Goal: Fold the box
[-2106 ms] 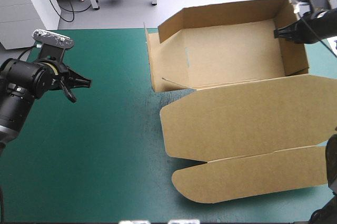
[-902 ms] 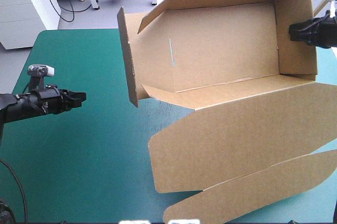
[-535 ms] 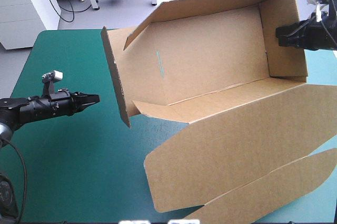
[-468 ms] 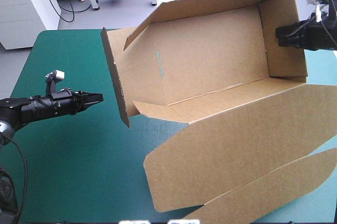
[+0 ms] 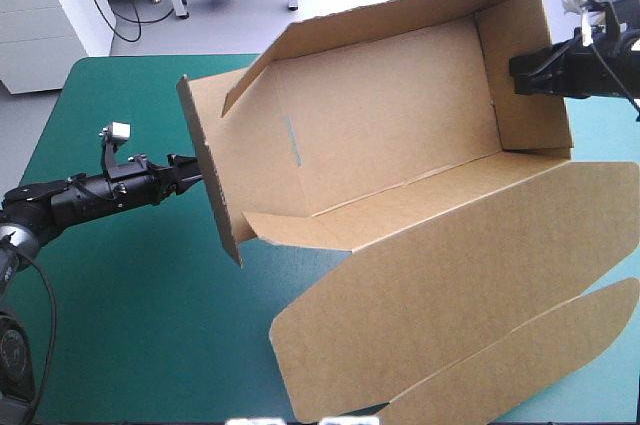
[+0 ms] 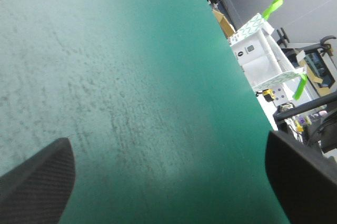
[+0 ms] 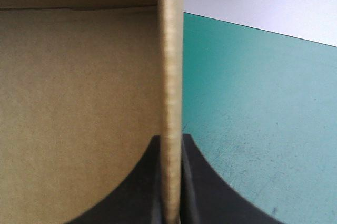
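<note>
We find the box (image 5: 400,135) over the table's middle and right, seemingly raised off the teal-green cover (image 5: 120,325). Its right end wall (image 5: 530,115) is pinched between the black fingers of the right gripper (image 5: 522,75), which steadies it for folding. The left gripper (image 5: 192,173), fingers apart, stands just beside the left end flap (image 5: 214,195), placed, we judge, to push it inward; contact unconfirmed.

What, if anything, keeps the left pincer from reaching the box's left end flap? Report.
Probably reachable: the left pincer, open, sits beside the outer face of the end flap of the box, nothing between. Its wrist view shows only the teal-green cover and clutter beyond it, so contact is uncertain.
</note>
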Controlling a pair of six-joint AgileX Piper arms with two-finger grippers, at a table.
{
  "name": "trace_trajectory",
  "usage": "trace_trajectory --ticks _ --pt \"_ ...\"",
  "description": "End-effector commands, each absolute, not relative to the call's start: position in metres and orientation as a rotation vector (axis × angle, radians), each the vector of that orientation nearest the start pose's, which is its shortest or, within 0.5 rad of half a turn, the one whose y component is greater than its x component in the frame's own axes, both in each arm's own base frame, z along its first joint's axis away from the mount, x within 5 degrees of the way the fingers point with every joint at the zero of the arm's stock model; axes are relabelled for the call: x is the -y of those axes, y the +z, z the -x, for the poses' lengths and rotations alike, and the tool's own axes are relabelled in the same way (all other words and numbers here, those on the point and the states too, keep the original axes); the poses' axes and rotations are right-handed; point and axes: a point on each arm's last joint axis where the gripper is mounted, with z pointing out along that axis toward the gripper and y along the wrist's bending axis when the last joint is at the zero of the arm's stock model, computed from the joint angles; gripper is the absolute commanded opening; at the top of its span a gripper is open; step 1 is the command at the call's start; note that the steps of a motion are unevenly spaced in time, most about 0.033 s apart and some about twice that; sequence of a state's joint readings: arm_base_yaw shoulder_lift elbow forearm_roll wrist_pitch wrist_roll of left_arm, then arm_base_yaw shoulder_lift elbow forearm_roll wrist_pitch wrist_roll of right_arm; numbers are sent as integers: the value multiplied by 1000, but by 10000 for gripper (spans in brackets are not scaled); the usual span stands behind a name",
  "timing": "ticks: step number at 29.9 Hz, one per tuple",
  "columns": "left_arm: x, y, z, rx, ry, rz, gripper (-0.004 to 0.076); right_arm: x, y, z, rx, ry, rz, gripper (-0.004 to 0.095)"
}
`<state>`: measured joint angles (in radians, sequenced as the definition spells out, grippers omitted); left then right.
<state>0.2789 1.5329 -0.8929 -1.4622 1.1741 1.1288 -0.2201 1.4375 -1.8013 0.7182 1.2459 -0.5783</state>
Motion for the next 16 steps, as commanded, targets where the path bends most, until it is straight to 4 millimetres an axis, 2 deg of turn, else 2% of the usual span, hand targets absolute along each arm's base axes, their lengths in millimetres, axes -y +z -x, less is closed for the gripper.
trace_trajectory --ticks 1,8,16 --pt "24 298 -284 -1930 -1443 -192 725 -8 512 -264 -1983 472 439 -19" --pt "47 311 -280 -1912 -1475 -300 725 -8 513 -264 -1975 467 436 -19" --pt "56 333 -271 -1823 -1490 -330 725 -2 509 -269 -1987 402 372 -17"
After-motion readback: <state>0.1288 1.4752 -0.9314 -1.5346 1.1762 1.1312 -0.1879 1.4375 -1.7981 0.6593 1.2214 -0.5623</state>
